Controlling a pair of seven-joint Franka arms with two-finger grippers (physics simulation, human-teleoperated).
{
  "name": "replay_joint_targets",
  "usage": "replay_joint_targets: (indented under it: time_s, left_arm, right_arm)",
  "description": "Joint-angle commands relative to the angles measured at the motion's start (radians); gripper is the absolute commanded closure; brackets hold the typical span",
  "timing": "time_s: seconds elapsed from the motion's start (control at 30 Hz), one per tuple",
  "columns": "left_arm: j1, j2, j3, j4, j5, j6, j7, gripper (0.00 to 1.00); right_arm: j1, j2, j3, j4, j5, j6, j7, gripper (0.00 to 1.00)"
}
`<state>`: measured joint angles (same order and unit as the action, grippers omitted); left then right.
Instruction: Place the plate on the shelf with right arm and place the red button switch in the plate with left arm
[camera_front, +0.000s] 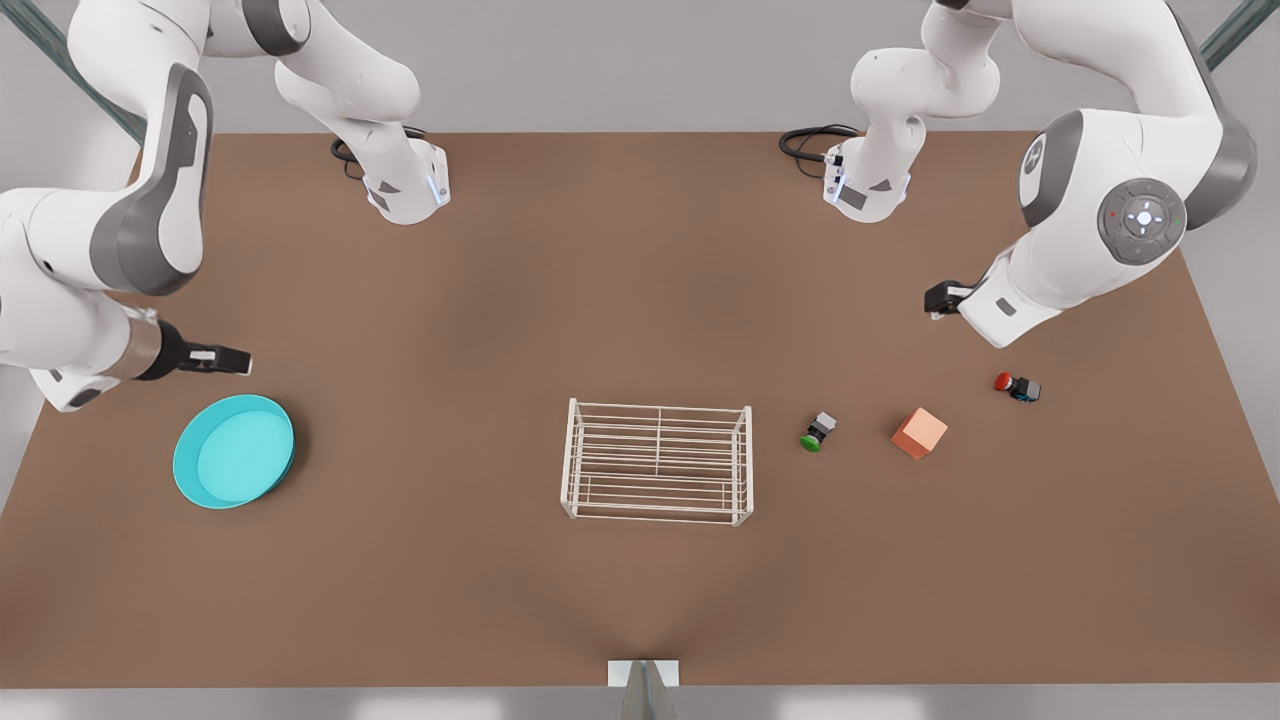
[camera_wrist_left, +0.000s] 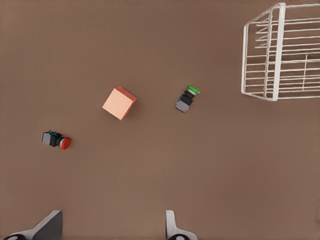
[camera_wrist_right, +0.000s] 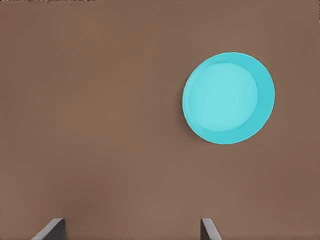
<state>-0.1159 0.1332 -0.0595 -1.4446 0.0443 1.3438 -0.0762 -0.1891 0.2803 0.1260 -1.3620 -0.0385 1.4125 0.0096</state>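
The turquoise plate (camera_front: 234, 450) (camera_wrist_right: 228, 98) lies flat on the brown table at the front view's left. My right gripper (camera_front: 222, 358) (camera_wrist_right: 131, 231) hovers above and just behind it, open and empty. In the table's middle stands the white wire shelf (camera_front: 657, 461) (camera_wrist_left: 276, 55), with nothing on it. The red button switch (camera_front: 1016, 386) (camera_wrist_left: 56, 140) lies on its side at the front view's right. My left gripper (camera_front: 942, 298) (camera_wrist_left: 111, 230) hangs above the table behind the switch, open and holding nothing.
A green-capped switch (camera_front: 818, 431) (camera_wrist_left: 186, 98) and an orange cube (camera_front: 919, 432) (camera_wrist_left: 119, 103) lie between the shelf and the red switch. Both arm bases (camera_front: 405, 190) stand at the table's far edge, with black cables beside them.
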Motion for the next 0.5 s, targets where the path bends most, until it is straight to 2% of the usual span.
replay_joint_targets:
  time_s: [0.0,0.1,0.2,0.27,0.47]
  left_arm:
    - [-0.001,-0.001,0.0,0.003,0.002,0.005,-0.053,0.0]
    - [-0.001,0.0,0.0,0.003,0.003,0.006,-0.053,0.0]
    - [-0.001,0.0,0.0,0.003,0.003,0.006,-0.053,0.0]
    - [-0.001,-0.001,0.0,0.003,0.003,0.006,-0.053,0.0]
    - [-0.001,-0.001,0.0,0.003,0.002,0.003,-0.053,0.0]
  right_arm:
    - [-0.003,0.003,0.0,0.004,-0.003,0.008,0.035,0.0]
    - [-0.071,0.055,-0.006,0.02,-0.014,0.008,-0.101,0.0]
    - [-0.269,0.255,-0.006,0.11,-0.017,0.091,-0.475,0.0]
    - [-0.357,0.381,-0.006,0.119,0.003,0.252,-0.669,0.0]
    - [-0.371,0.467,-0.006,0.118,0.002,0.473,-0.842,0.0]
